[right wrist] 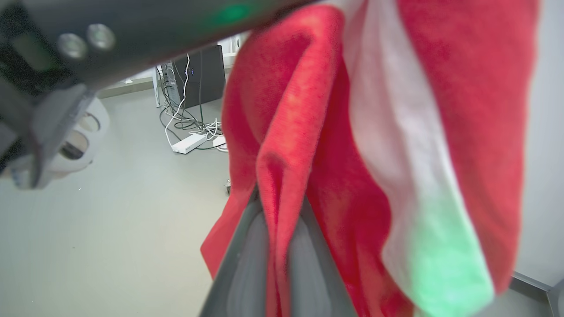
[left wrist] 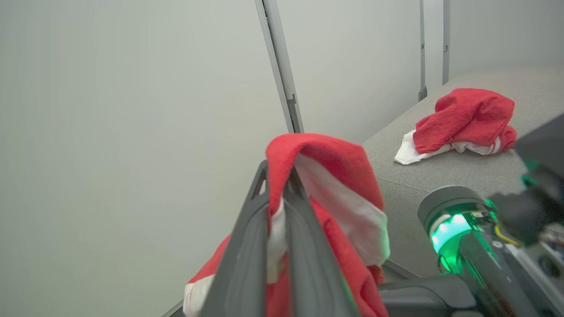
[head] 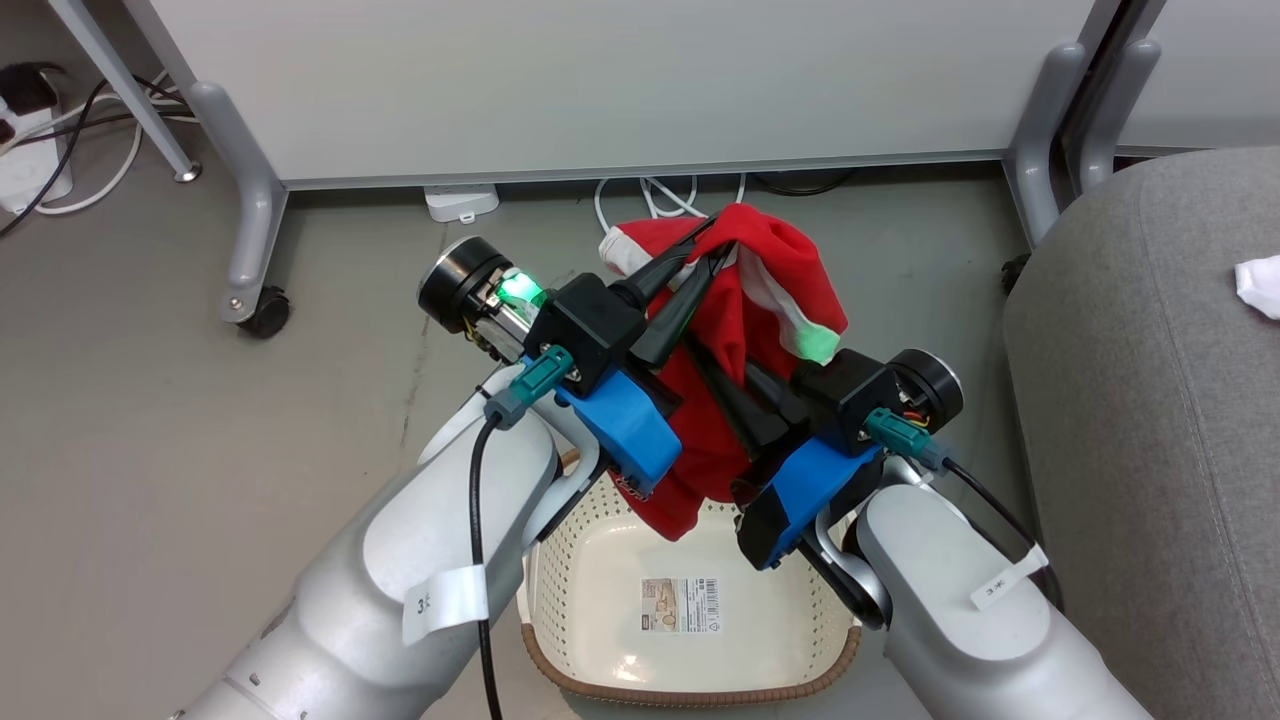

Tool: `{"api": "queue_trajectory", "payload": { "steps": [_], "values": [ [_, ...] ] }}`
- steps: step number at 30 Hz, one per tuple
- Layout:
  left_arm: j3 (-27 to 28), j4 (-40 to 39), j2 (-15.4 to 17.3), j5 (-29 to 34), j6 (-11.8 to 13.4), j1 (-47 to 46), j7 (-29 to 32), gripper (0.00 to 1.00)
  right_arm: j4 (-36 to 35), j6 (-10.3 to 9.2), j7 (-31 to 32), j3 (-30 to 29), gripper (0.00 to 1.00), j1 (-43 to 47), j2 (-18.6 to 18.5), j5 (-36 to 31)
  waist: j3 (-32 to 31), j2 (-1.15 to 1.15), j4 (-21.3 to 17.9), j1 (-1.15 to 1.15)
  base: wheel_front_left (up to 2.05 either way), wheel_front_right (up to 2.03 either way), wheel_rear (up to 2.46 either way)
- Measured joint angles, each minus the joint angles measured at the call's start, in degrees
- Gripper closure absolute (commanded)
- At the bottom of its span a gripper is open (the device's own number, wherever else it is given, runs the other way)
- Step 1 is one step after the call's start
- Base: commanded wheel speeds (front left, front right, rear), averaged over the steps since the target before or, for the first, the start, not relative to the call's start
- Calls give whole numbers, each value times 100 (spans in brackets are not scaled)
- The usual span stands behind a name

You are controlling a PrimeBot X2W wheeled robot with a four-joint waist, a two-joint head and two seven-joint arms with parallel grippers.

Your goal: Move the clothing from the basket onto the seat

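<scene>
A red garment with white panels hangs above the basket, held up by both grippers. My left gripper is shut on its upper fold; in the left wrist view the fingers pinch red and white fabric. My right gripper is shut on the cloth lower down, with a red fold between its fingers. The cream basket holds no clothing, only a label on its floor. The grey seat lies to the right. A second red and white garment rests on the seat.
White partition panels on grey legs with a caster stand behind the basket. A power strip and cables lie on the grey floor. A white bit of cloth shows at the seat's right edge.
</scene>
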Motion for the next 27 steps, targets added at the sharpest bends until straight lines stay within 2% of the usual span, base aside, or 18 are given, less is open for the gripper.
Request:
{"api": "queue_trajectory", "payload": {
  "steps": [24, 25, 26, 27],
  "values": [
    [-11, 63, 10, -27, 0, 46, 0, 100, -60, 0, 0, 44, 100, 86, 0, 18, -83, 0, -19, 0, 0, 0, 0],
    [19, 82, 4, -42, 0, 54, 0, 59, -67, 0, 0, 44, 100, 87, 0, 18, -83, 0, -19, 0, 0, 0, 0],
    [31, 88, 4, -41, 0, 63, 0, 0, -73, 0, 0, 43, 100, 88, 0, 18, -83, 0, -19, 0, 0, 0, 0],
    [38, 88, 3, -34, 0, 66, 0, 0, -76, 0, 0, 41, 100, 88, 0, 18, -82, 0, -18, 0, 0, 0, 0]
  ]
}}
